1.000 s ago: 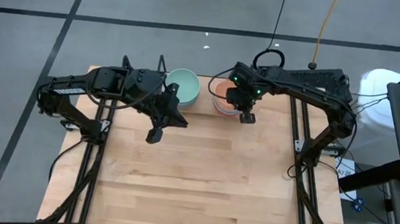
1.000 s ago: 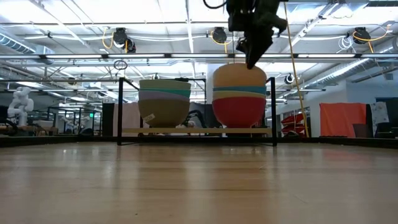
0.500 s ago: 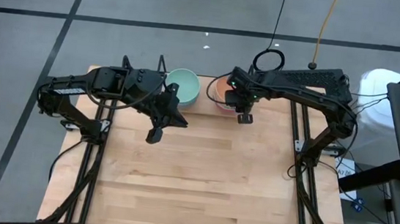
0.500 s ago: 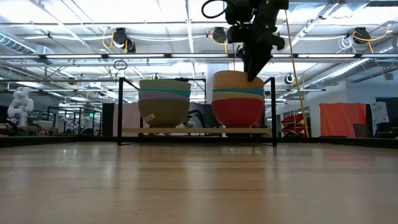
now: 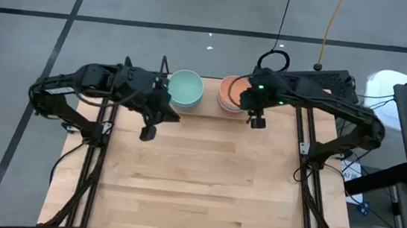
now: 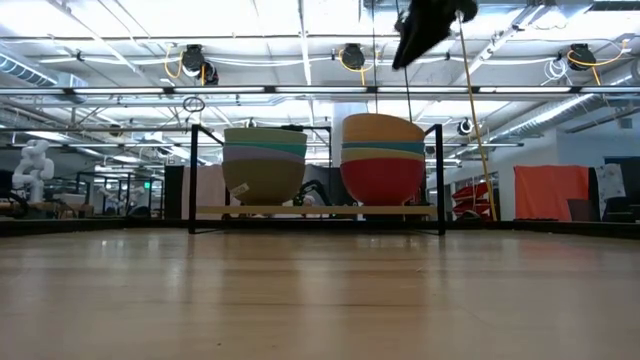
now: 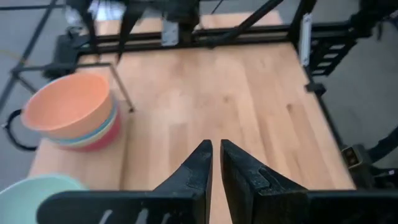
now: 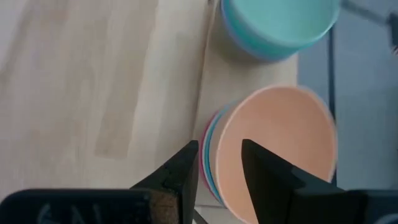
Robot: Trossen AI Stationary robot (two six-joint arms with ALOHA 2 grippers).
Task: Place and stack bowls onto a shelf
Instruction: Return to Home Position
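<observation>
Two stacks of bowls stand on the shelf [image 6: 315, 210] at the table's far edge. The left stack [image 6: 265, 165] has a mint green bowl [image 5: 186, 88] on top. The right stack [image 6: 383, 158] is topped by the orange bowl [image 5: 230, 93], nested over teal, cream and magenta ones. My right gripper [image 5: 255, 121] hangs open, high above the near side of the orange stack [image 8: 280, 149], touching nothing. It shows at the top edge of the low view [image 6: 425, 25]. My left gripper [image 5: 147, 131] is shut and hovers over bare table, near-left of the mint stack.
The shelf's black wire uprights [image 6: 192, 175] frame both stacks. The wooden tabletop [image 5: 204, 181] stretches bare from the shelf to the near edge. Black frame rails [image 5: 309, 184] run along both sides of the table.
The orange bowl sank down into the right stack and stays there. My right gripper then rose clear of it and moved slightly toward the table's right. My left arm drew back toward the table's left edge, gripper still shut.
</observation>
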